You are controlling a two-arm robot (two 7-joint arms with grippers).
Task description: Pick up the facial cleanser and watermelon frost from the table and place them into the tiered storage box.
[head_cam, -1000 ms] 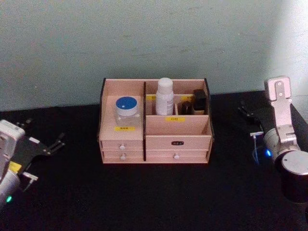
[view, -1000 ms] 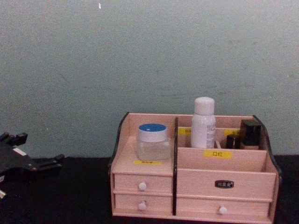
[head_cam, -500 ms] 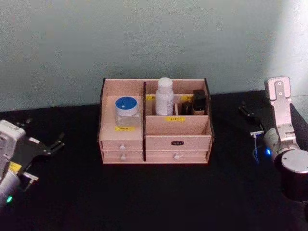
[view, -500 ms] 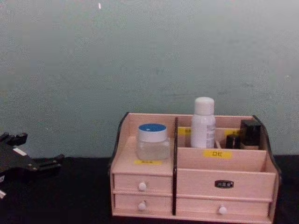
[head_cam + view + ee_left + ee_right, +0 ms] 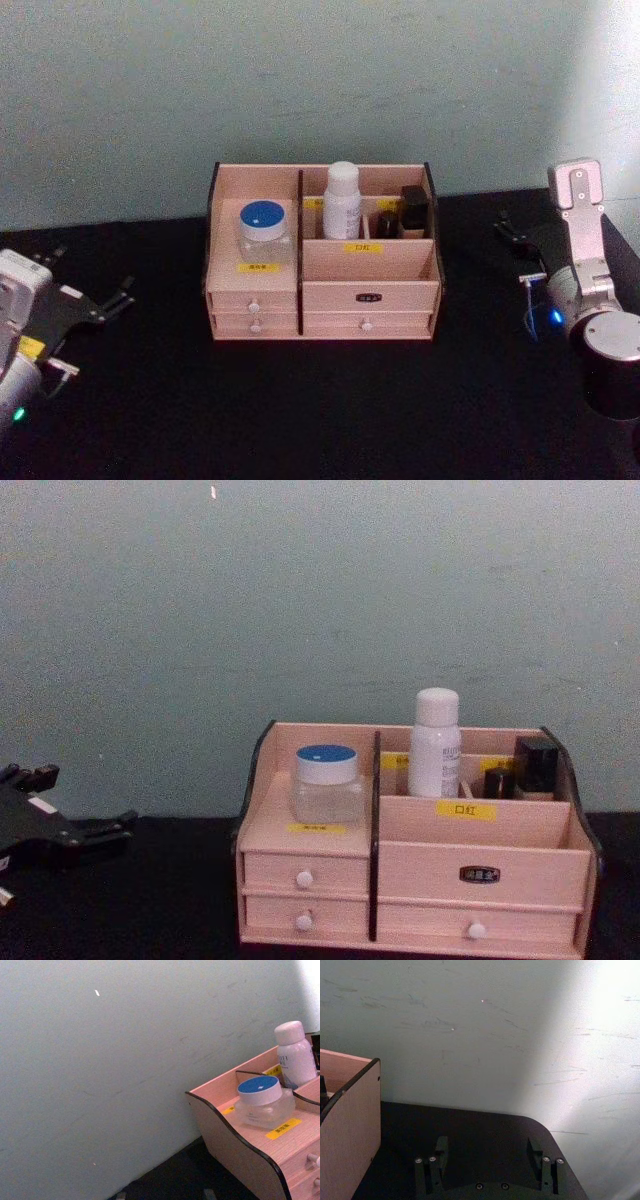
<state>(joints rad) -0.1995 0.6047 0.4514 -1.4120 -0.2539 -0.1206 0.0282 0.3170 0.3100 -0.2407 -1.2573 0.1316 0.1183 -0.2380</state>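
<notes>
standing upright inside the tiered storage box, the facial cleanser and watermelon frost are judged placed; the left gripper and right gripper are seen spread, empty, parked well apart.

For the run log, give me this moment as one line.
facial cleanser: upright in tiered storage box rear compartment | watermelon frost: on left shelf | left gripper: open, left of box | right gripper: open, right of box
</notes>
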